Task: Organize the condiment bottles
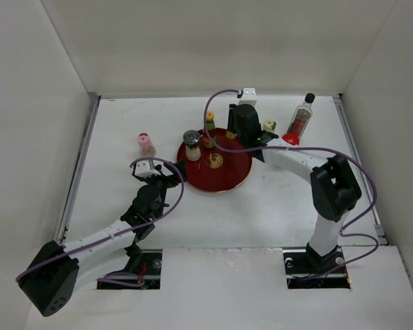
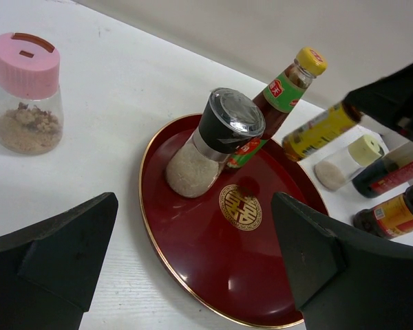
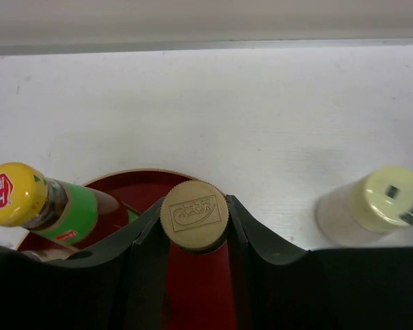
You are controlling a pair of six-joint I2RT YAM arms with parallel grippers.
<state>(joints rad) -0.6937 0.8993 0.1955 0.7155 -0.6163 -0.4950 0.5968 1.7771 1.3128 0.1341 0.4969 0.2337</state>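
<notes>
While the tan-capped bottle (image 3: pixel 193 215) sits clamped in the right gripper's (image 3: pixel 193 206) jaws over the red tray's (image 3: pixel 124 184) far rim, the yellow-capped bottle (image 3: pixel 17 192) left of them and the silver-lidded grinder (image 2: pixel 213 141) already stand on it, yet the cream-capped jar (image 3: pixel 382 203) to their right, the pink-capped jar (image 2: pixel 27 93) and the tall black-capped bottle (image 1: pixel 303 117) wait outside, the left gripper (image 2: pixel 194 206) gaping empty.

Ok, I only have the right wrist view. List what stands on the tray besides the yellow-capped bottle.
Observer: One more thing: a silver-lidded jar stands on the red tray, beside the yellow-capped bottle.
Operator: Now locate the pink-capped jar.
Observer: The pink-capped jar stands on the table, off the tray, on the left arm's side.
Operator: Report the left gripper.
Observer: The left gripper is open and empty, pointed at the tray.
</notes>
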